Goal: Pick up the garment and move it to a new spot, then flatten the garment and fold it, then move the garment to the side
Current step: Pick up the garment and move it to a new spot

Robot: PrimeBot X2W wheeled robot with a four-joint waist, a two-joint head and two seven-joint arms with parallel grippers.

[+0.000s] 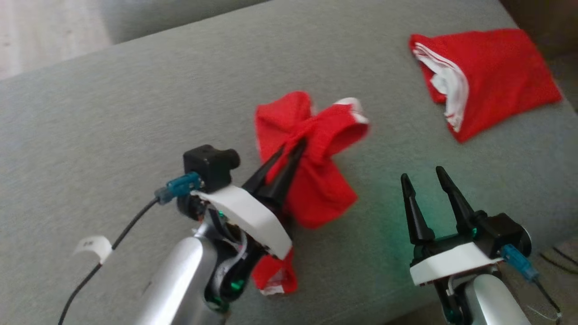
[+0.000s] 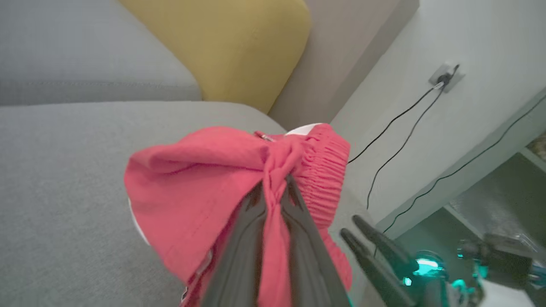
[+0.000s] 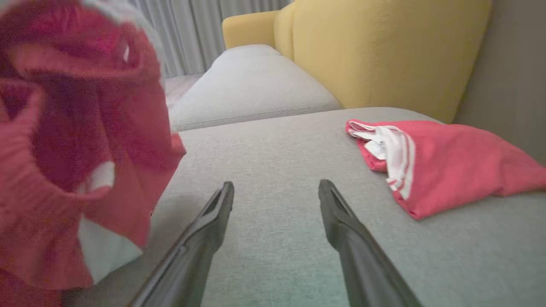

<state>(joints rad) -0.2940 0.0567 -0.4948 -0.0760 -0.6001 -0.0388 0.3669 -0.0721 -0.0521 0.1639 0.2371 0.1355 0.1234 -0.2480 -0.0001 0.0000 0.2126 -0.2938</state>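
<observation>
Two red garments, two end effectors, one grey sofa and one yellow backrest.

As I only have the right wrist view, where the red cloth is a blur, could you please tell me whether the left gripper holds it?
Observer: Yes, the left gripper is shut on the red garment, pinching a twisted bunch.
Operator: Which part is pinched?
Observer: The left wrist view shows the pinch beside the gathered elastic waistband.
Operator: Does any hang lower?
Observer: Yes, a white-edged red end shows beneath the left arm in the head view.
</observation>
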